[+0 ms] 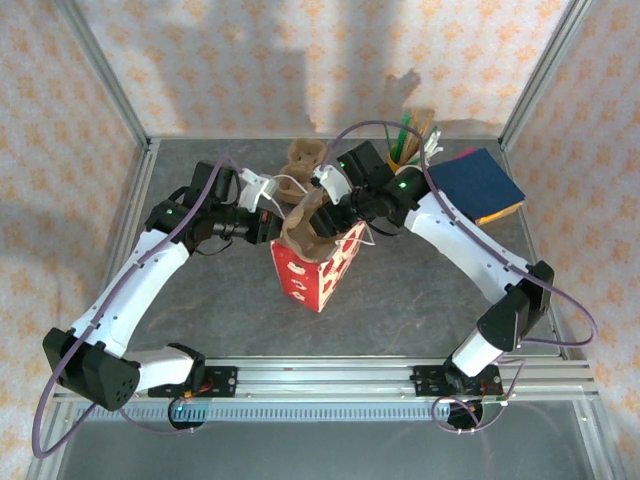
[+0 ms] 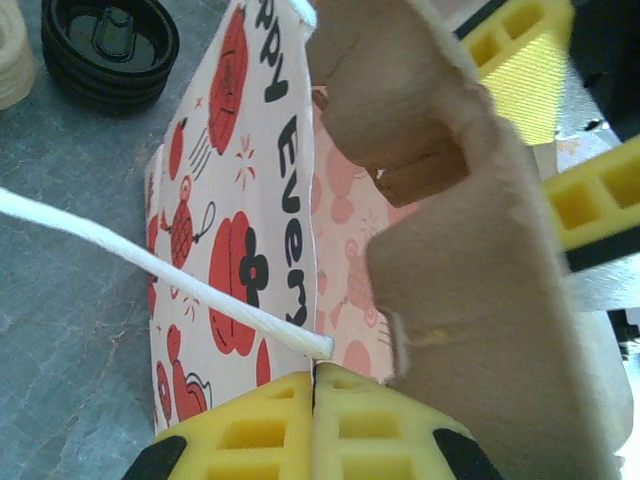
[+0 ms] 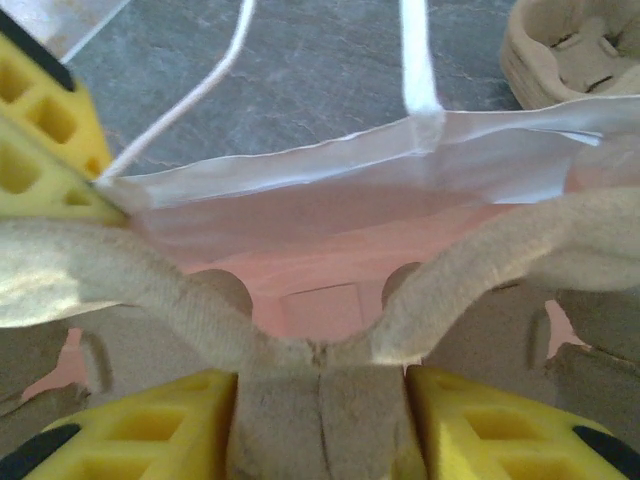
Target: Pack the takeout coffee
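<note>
A red-and-white patterned paper bag [image 1: 318,272] stands open mid-table. My left gripper [image 2: 315,372] is shut on its rim, just under the white cord handle [image 2: 150,262]. A brown pulp cup carrier [image 3: 320,395] hangs over the bag's mouth, its lower part inside the pink interior [image 3: 320,255]. My right gripper [image 3: 320,400] is part open around the carrier's middle post. From above, the right gripper [image 1: 318,205] and left gripper [image 1: 280,212] meet over the bag. A round black ridged lid [image 2: 110,45] sits on the table beyond the bag. I cannot tell whether it is the takeout coffee.
A stack of pulp carriers [image 1: 300,155] sits behind the bag, also seen as the stack [image 3: 575,50]. A holder of straws and sticks [image 1: 410,145] and a blue pad on a yellow block [image 1: 478,185] stand at the back right. Metal frame rails border the table.
</note>
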Controlling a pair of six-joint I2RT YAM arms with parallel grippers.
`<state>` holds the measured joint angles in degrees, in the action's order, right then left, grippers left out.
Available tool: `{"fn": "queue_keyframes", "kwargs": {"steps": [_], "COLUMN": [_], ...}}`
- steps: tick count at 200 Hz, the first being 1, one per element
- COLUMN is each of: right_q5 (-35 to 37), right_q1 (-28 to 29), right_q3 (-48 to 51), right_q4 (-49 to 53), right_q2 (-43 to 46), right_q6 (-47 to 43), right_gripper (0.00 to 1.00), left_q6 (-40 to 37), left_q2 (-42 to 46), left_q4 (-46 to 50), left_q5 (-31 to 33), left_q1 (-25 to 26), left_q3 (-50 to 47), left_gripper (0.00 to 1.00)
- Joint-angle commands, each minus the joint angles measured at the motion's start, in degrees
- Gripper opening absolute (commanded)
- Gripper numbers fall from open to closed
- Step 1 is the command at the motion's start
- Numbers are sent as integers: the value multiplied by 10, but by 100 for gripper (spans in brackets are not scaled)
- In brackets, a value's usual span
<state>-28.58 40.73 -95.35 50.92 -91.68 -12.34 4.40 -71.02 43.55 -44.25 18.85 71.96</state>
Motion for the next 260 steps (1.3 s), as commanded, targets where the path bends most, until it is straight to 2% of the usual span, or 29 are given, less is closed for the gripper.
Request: {"fn": "queue_keyframes", "kwargs": {"steps": [1, 120, 197, 240, 260], "right_q5": [38, 80, 110, 124, 128], "right_q1": [3, 4, 21, 34, 36], "right_q3": [3, 72, 62, 67, 70], "right_q4": [-9, -16, -4, -2, -2], "right_q2": [-1, 26, -13, -26, -34], "right_q6": [-9, 7, 6, 2, 4], "right_gripper": [45, 45, 45, 45, 45], "left_q6": [-14, -22, -10, 28, 55], "left_q2": [4, -2, -3, -3, 2], "left_q4": [6, 10, 0, -13, -36], "left_q5": [-25, -26, -32, 23, 26], "left_q1": [7, 7, 7, 8, 7], "left_q3": [20, 42, 39, 33, 23], "left_gripper": [0, 0, 0, 0, 0]}}
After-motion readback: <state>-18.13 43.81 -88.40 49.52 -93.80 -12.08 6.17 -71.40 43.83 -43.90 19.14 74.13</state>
